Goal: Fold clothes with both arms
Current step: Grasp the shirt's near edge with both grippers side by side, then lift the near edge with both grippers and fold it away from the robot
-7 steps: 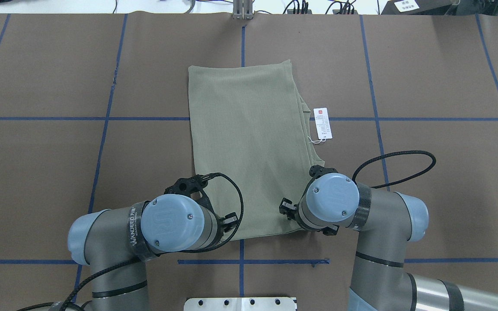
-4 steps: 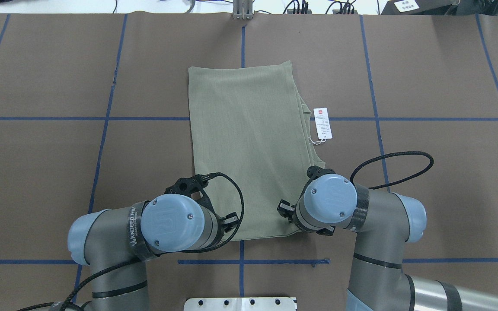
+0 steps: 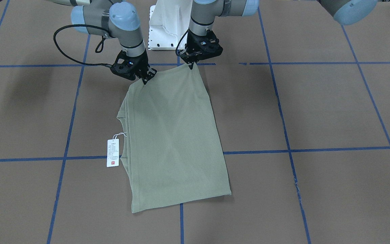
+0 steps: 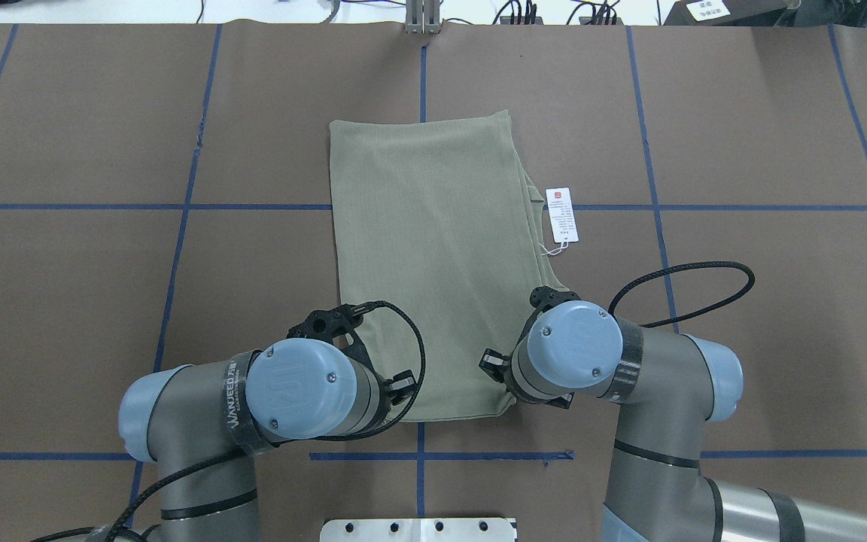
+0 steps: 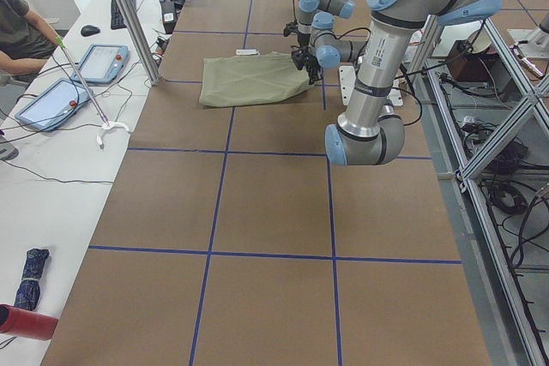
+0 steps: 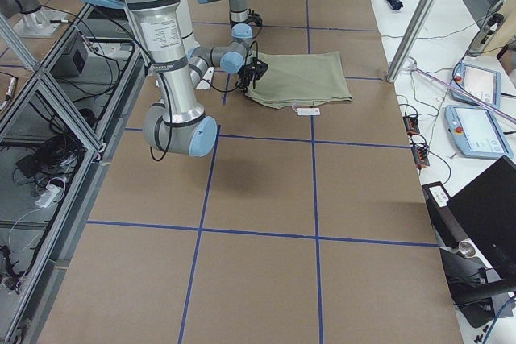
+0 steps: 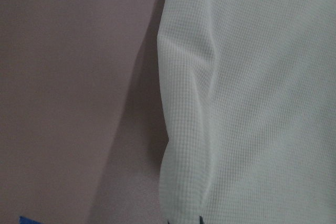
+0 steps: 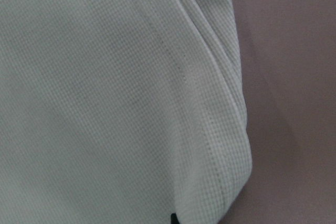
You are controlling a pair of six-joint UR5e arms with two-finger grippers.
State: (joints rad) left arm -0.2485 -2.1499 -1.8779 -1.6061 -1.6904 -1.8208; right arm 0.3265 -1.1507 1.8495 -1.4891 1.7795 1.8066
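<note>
**Q:** What do the arms look like?

**A:** The left arm and the right arm are jointed grey-and-silver tubes. They have rounded light-blue joint caps, each embossed with "UR" and fixed with small screws.

**Q:** Any markings or cables?

**A:** A black band on the left arm reads "WANJEED" in white letters. The left cable and the right cable are black and braided. The left gripper and the right gripper are black, each with two narrow fingers. The base plate is white metal with a row of dark holes.
</note>
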